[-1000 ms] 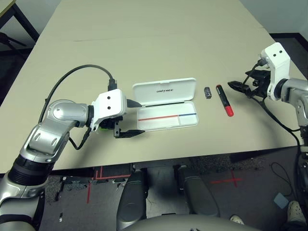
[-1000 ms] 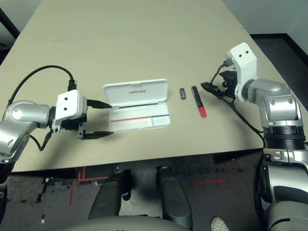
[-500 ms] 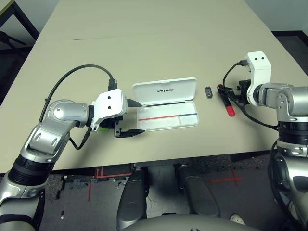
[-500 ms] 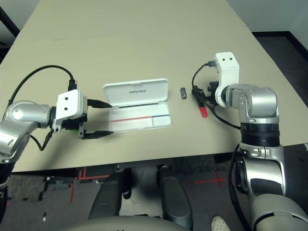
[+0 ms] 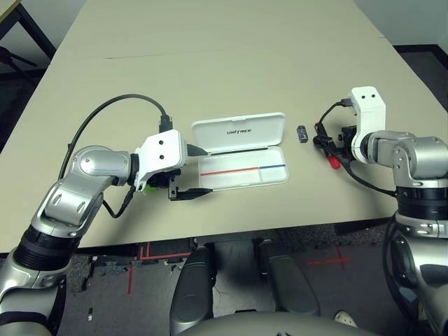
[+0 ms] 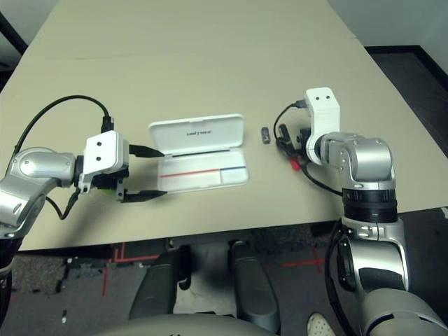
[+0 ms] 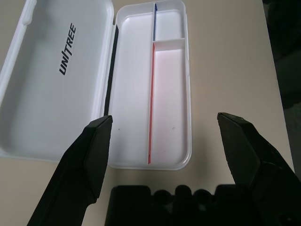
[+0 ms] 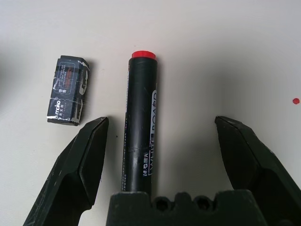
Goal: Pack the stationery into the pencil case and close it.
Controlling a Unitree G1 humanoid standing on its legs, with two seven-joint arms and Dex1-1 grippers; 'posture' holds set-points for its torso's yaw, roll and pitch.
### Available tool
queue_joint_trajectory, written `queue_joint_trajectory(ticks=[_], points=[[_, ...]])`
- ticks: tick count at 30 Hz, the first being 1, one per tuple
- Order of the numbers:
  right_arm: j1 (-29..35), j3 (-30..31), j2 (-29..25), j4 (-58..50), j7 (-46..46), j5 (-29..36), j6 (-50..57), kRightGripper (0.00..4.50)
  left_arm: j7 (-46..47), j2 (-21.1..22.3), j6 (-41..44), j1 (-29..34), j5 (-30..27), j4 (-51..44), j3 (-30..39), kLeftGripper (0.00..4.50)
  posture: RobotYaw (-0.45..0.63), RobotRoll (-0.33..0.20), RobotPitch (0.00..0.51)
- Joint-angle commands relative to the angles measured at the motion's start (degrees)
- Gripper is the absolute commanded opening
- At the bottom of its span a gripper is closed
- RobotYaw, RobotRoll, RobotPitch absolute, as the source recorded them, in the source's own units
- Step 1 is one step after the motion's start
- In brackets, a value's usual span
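The pencil case (image 5: pixel 241 173) lies open mid-table, its lid (image 5: pixel 238 131) with black lettering folded back and a red-and-blue line in its tray (image 7: pixel 141 94). My left gripper (image 5: pixel 199 170) is open just left of the case, its fingers (image 7: pixel 96 146) pointing at the tray, holding nothing. A lime-green end (image 5: pixel 149 187) peeks from under my left wrist; the rest is hidden. Right of the case lie a small dark block (image 8: pixel 68 91) and the marker (image 8: pixel 140 122). My right gripper (image 8: pixel 161 123) is open just above the marker, one finger on each side of it.
The beige table (image 5: pixel 210 63) stretches far behind the case. Its front edge (image 5: pixel 231 238) runs just below the case and both grippers. A black cable (image 5: pixel 115 105) loops above my left forearm.
My right arm has swung in from the right edge toward the case, and its open gripper now straddles the marker. My left gripper has barely moved.
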Motion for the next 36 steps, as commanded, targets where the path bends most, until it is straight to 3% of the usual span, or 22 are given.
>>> queue_joint_trajectory(ticks=[1,3,12,19,24,28,36], points=[[2.0,1.2,0.5,2.8,-0.4,-0.1,0.7,4.32,0.2,0.2,0.6,0.5,-0.6,-1.8,-0.6,4.5,0.0,0.0,0.211],[2.1,1.2,0.3,3.1,-0.5,-0.2,0.3,3.86,0.2,0.3,0.6,0.6,-0.5,-1.9,-0.6,4.5,0.0,0.0,0.211],[0.9,1.6,-2.2,4.6,1.1,-0.3,-0.7,0.6,0.1,0.1,0.8,0.4,-0.5,-2.0,-0.8,4.5,0.0,0.0,0.211],[-3.0,6.0,-10.6,5.8,10.2,1.3,-3.1,0.52,-0.1,0.1,0.5,0.2,-0.4,-1.7,-1.1,4.5,-0.01,0.0,0.21],[-6.6,13.5,-21.2,6.3,28.0,2.6,-12.5,0.52,-0.2,0.3,0.2,0.0,-0.3,-1.3,-1.3,4.5,-0.01,0.0,0.209],[-8.6,17.4,-26.7,6.6,41.4,2.1,-23.0,0.52,-0.4,0.4,0.2,0.0,-0.3,-1.2,-1.4,4.5,-0.01,0.0,0.209],[-13.6,23.2,-27.9,5.6,59.9,1.0,-35.5,0.52,-0.8,0.8,0.1,-0.2,-0.3,-0.8,-1.5,4.5,-0.01,0.0,0.206]])
